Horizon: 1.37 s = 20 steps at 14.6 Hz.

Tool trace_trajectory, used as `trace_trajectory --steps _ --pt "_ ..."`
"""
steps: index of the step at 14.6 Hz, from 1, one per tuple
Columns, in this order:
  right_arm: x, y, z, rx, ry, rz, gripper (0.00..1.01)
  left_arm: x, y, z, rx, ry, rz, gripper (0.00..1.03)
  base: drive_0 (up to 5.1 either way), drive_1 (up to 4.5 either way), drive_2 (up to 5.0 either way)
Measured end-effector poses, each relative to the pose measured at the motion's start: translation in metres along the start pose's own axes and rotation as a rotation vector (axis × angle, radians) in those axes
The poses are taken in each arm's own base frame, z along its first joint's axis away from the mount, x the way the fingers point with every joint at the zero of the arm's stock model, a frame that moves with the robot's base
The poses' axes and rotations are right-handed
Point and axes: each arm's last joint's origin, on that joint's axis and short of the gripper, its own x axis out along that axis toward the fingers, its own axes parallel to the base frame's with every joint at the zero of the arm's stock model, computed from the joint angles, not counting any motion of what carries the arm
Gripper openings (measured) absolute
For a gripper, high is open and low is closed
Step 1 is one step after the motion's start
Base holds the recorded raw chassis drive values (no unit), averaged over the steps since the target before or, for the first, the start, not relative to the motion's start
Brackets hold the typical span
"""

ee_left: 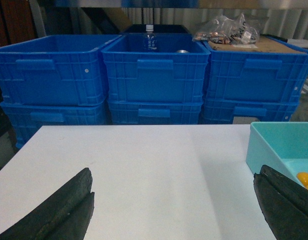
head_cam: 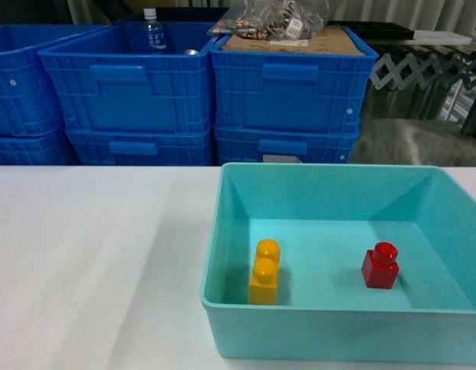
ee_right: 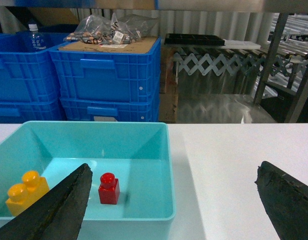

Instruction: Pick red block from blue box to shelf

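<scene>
Right gripper spread wide short of turquoise box; left gripper spread too; red block upright inside, apart from yellow brick.

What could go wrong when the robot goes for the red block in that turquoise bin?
The red block is small, so the wide-open right gripper might close off-centre and knock it over. The turquoise box has sloping walls a finger could catch. The yellow brick in the same bin might be grabbed by mistake.

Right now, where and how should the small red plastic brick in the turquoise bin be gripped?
Grip the small red plastic brick across its flat cube sides, below the stud, coming straight down from above: it stands upright, clear of the turquoise bin's walls and the yellow two-stud brick.
</scene>
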Motion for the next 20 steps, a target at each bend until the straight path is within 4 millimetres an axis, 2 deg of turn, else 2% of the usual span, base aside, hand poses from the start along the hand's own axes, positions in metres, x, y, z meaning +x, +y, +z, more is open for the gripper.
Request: trace_trajectory --steps 20 --pt "0.0 0.0 0.0 0.0 0.0 0.0 0.98 0.0 0.0 0.0 0.0 0.0 0.0 0.98 0.0 0.0 0.0"
